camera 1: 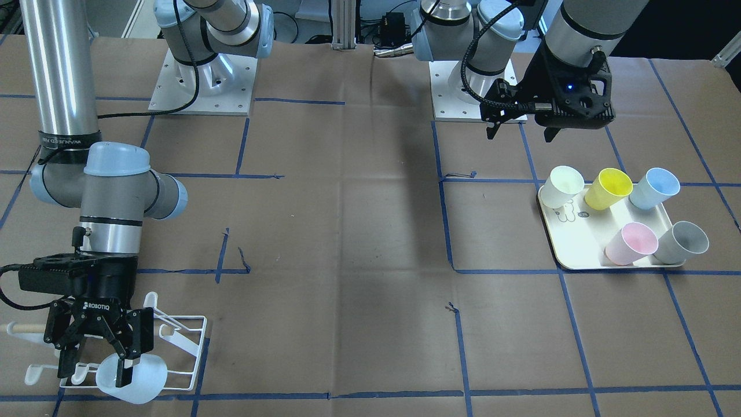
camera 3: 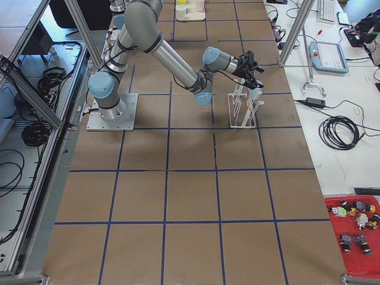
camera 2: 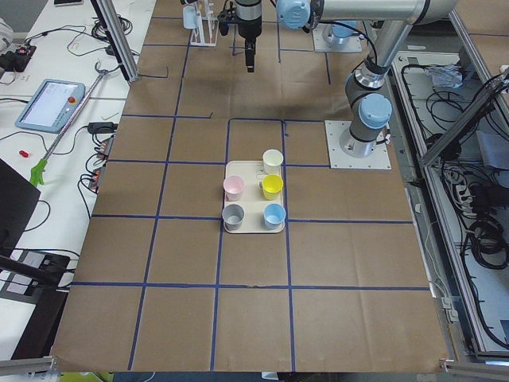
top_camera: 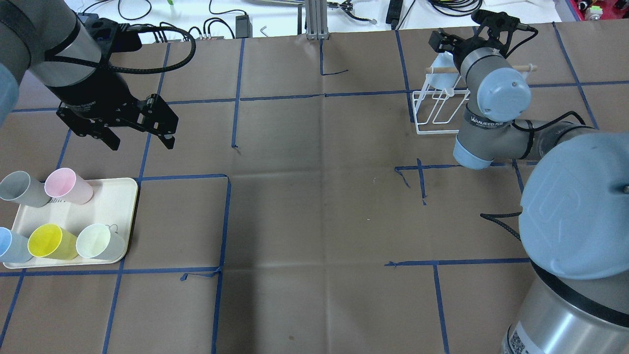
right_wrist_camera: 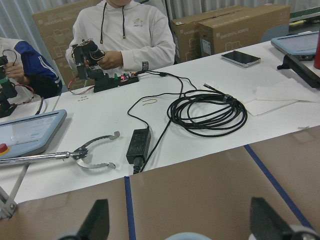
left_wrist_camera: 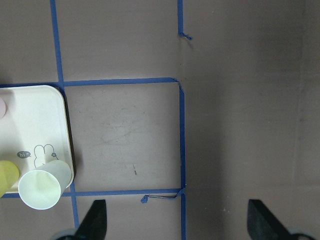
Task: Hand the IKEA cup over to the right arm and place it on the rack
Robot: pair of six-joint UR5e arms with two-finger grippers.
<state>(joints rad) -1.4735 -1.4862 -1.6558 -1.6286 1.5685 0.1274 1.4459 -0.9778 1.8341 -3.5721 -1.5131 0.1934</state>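
Five cups [camera 1: 631, 243] sit on one tray [camera 1: 579, 246]; one pale-blue cup [camera 1: 139, 382] at the rack [camera 1: 186, 346].

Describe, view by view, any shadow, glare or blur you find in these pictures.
Front-facing view: a broad dark shadow runs down the middle of the table, and glare streaks the silver tube of the right arm. Overhead view: that arm's near blue joint cap looms oversized. Wrist views: the fingertips of the left claw and right claw are dark, blurred shapes at the bottom edge.
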